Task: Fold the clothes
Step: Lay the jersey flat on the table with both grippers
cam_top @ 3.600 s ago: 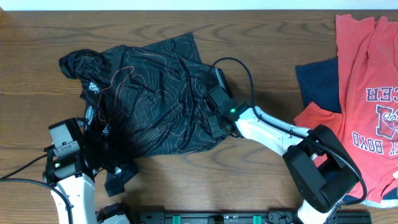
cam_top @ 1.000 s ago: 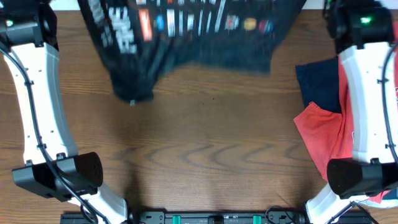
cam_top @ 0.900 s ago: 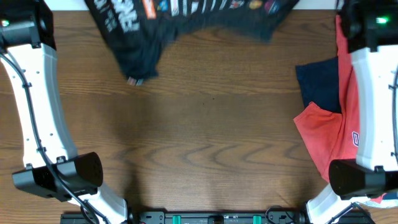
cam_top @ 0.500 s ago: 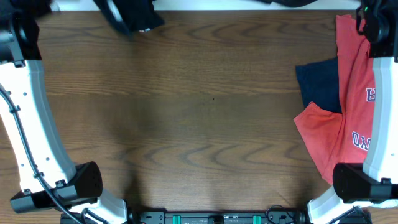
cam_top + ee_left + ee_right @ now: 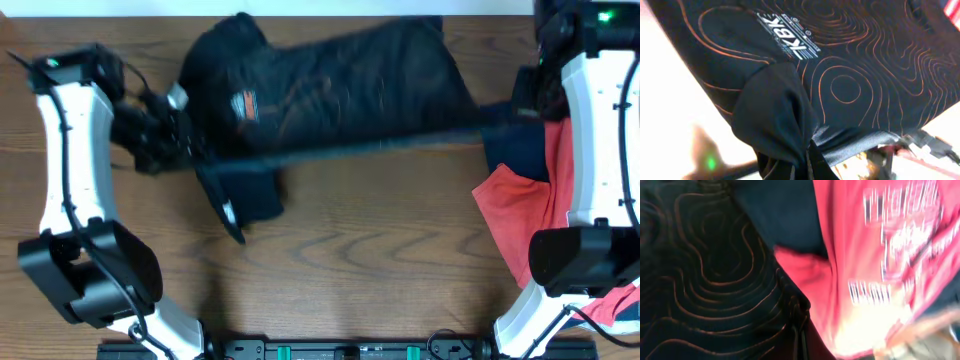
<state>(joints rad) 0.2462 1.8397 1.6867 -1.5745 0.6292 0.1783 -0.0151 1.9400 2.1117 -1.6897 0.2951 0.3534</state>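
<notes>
The black jersey (image 5: 330, 85) with orange contour lines hangs stretched between my two grippers above the far half of the table, blurred by motion. My left gripper (image 5: 185, 150) is shut on its left edge, where the cloth bunches (image 5: 785, 125) and a sleeve hangs down (image 5: 240, 200). My right gripper (image 5: 520, 108) is shut on its right edge; the pinched fabric shows in the right wrist view (image 5: 800, 325). A white logo shows on the jersey in the left wrist view (image 5: 787, 37).
A red T-shirt with white lettering (image 5: 535, 220) lies at the right edge, partly over a navy garment (image 5: 510, 145). Both show to the right of the jersey in the right wrist view, the red T-shirt (image 5: 875, 255) and the navy garment (image 5: 785, 215). Bare wooden table (image 5: 360, 260) lies in front.
The jersey was lifted off the table and swung out past the far edge. Now it has come back down over the far half of the table, still stretched between both grippers.
</notes>
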